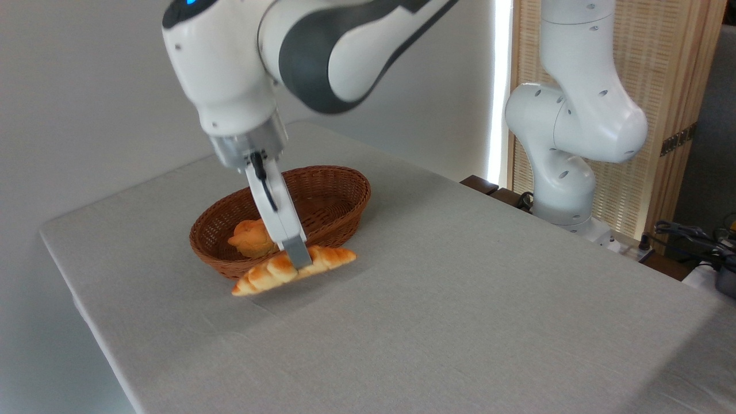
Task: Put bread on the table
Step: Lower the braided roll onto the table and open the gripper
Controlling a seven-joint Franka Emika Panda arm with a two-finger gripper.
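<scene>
and there's the gripper pinched tight on the braided bread, fingers clamped across the middle of the loaf. the bread sits outside the wicker basket now, just in front of its near wall, low over the grey table. it's tilted, the left tip dipping toward the cloth, the right tip riding higher. whether that low tip is touching the cloth, can't tell from here, though a soft shadow lies right under it. inside the basket the small round bun sits against the left wall, partly behind the white finger housing. the arm leans in from the upper right, wrist angled down and to the right.
</scene>
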